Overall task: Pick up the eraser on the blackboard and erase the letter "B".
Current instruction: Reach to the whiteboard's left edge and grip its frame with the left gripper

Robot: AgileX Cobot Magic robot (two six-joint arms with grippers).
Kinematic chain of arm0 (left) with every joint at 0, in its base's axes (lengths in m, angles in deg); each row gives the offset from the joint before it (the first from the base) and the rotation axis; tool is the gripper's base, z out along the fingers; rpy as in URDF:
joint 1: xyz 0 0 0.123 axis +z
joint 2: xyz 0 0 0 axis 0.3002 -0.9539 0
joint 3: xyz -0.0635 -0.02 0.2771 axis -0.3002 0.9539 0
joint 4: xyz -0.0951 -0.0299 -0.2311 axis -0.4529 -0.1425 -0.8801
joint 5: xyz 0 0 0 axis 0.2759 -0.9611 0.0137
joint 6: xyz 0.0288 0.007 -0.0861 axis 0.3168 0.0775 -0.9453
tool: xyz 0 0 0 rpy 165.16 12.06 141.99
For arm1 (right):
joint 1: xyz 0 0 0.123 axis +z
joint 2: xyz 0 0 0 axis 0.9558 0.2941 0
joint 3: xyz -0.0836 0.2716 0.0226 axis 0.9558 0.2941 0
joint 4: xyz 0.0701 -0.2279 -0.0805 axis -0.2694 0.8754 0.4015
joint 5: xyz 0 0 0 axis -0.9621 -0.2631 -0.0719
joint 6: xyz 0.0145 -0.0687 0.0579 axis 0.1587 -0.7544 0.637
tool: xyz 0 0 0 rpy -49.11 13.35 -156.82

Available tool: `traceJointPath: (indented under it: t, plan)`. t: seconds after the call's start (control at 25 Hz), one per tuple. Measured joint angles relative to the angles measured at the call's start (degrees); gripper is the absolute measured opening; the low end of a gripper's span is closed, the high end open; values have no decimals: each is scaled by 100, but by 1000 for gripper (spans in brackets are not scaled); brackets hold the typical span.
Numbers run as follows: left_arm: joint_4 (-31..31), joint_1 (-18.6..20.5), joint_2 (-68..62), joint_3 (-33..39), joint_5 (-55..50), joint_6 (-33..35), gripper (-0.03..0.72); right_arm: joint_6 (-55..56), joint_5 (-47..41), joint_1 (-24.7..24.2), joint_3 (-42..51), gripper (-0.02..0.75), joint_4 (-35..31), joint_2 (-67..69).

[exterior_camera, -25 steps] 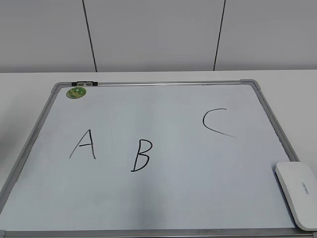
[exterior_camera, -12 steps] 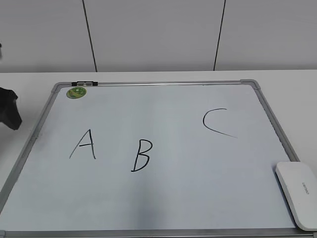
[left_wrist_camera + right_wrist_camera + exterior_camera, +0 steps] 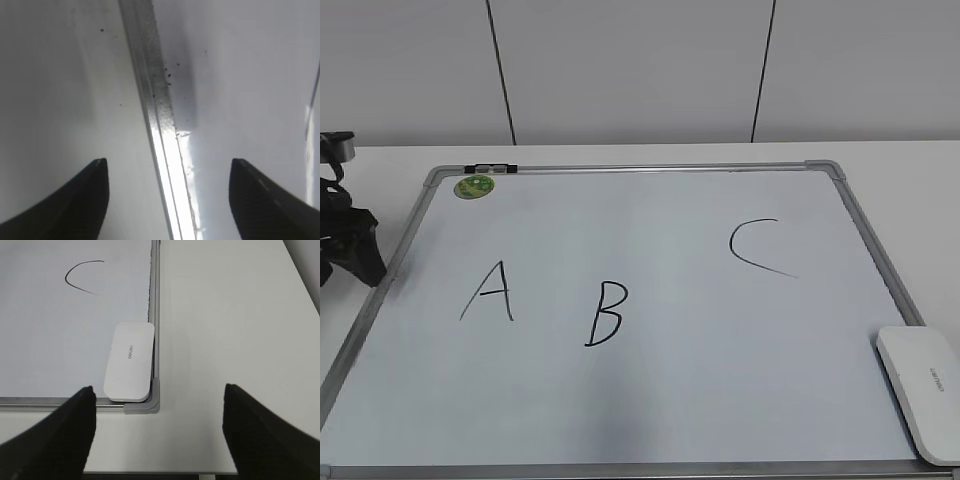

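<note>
The blackboard (image 3: pixel 650 400) lies flat on the white tabletop (image 3: pixel 900 155), grey frame all round, and three black letters run across it: an "A" (image 3: pixel 488 292) on the left, the letter "B" (image 3: pixel 606 314) just right of it near the middle, and a "C" (image 3: pixel 758 248) higher up on the right. The "B" is whole — every stroke crisp. A small round green magnet (image 3: pixel 474 186) sits in the far left corner of the board.

The eraser (image 3: pixel 922 390) rests in the near right corner, glossy white top up with its tiny grey lettering showing. In the right wrist view it (image 3: pixel 129 361) lies tucked against the right frame rail, just above the grey plastic corner (image 3: pixel 150 402).

The right gripper (image 3: pixel 160 435) hangs above the tabletop edge near that corner, its fingers (image 3: pixel 55 440) spread wide, holding nothing and well clear of the eraser.

Over on the left, the left gripper (image 3: pixel 167 197) hovers over the board's left frame rail (image 3: pixel 155 105) — fingers (image 3: pixel 75 200) parted, one each side of the rail, nothing between them. In the exterior view, the dark left arm (image 3: pixel 345 245) shows at the left edge.
</note>
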State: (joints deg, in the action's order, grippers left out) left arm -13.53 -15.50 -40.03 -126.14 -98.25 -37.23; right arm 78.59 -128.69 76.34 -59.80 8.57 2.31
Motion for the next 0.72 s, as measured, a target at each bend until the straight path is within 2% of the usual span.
traceJointPath:
  t: [0.28,0.44,0.72]
  plan:
    - [-647,430,-288,-46,89,671,510,0,0,0,0,587,10,0]
    - [-826,437,-547,-255,31,749,496,0,0,0,0,587,10,0]
    - [-949,437,-896,-661,-178,759,394,0,0,0,0,587,10,0]
